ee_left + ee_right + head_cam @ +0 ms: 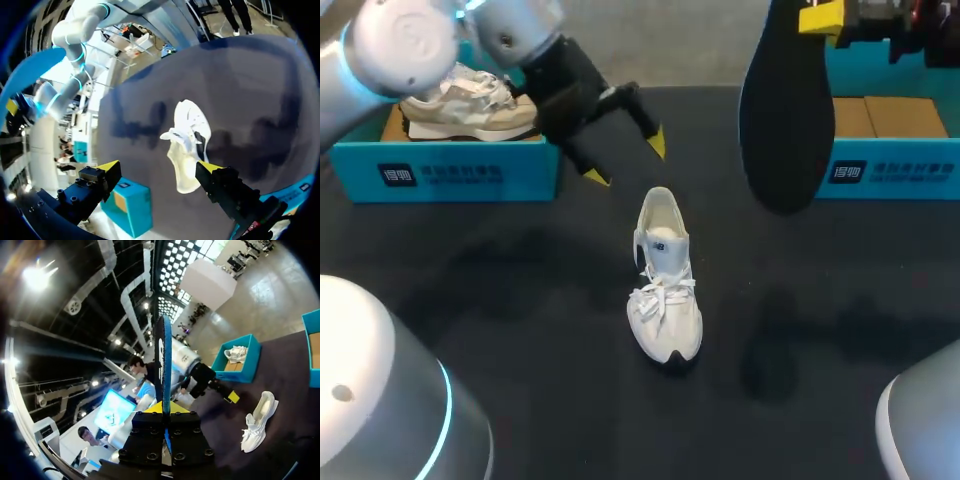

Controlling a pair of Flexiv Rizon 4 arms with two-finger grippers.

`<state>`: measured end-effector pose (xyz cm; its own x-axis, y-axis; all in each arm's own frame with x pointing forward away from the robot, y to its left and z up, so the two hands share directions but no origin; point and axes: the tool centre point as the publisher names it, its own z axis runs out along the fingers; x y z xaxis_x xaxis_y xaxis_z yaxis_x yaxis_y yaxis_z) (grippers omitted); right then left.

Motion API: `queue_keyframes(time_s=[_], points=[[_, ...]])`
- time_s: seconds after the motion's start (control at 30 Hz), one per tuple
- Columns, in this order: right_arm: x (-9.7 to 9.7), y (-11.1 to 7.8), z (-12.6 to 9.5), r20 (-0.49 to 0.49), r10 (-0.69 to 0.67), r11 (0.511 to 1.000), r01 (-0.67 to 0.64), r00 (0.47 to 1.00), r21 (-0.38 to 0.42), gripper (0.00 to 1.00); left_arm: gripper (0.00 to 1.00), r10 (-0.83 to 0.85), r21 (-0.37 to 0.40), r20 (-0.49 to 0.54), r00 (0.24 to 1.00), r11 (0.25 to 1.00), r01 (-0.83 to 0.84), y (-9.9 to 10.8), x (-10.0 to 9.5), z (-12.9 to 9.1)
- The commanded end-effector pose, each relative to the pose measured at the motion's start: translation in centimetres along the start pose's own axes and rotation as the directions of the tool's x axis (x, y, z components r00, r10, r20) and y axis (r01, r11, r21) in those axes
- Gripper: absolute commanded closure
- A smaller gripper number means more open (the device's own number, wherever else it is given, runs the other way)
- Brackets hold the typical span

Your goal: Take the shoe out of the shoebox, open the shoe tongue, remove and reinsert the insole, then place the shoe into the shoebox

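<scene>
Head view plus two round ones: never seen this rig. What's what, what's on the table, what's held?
Two robot arms work at a dark table. The head view looks down from above and behind. Each round picture comes from a camera on one arm's wrist. On the table lies a white shoe. Behind it stand two blue boxes: the left shoebox, holding a beige shoe, and the right shoebox. The right gripper is shut on a black insole, held up in the air. The left gripper is open and empty, near the white shoe's heel.
</scene>
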<state>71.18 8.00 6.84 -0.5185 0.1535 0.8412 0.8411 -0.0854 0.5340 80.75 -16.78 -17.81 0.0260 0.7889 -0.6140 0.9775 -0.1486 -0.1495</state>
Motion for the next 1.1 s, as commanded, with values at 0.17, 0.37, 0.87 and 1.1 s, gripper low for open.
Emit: queue_keyframes(time_s=[0.17,0.37,0.87,1.1], points=[[-2.6,2.3,1.2,-0.004,0.054,0.996,-0.054,0.999,0.066,1.00,0.00,0.062,-0.032,0.385,0.921,0.998,-0.054,-1.1,-0.7,-1.4],[-4.9,1.6,2.4,-0.012,0.134,0.986,-0.133,0.991,0.099,1.00,0.00,0.104,-0.049,0.505,0.857,0.995,-0.092,-1.6,-1.7,-2.8],[-5.6,1.0,3.1,-0.013,0.168,0.981,-0.166,0.986,0.100,1.00,0.00,0.115,-0.047,0.539,0.835,0.993,-0.106,-1.9,-2.4,-3.8],[-5.6,1.0,3.1,-0.013,0.168,0.981,-0.166,0.986,0.100,1.00,0.00,0.121,-0.057,0.553,0.824,0.993,-0.108,-1.9,-2.5,-3.9]])
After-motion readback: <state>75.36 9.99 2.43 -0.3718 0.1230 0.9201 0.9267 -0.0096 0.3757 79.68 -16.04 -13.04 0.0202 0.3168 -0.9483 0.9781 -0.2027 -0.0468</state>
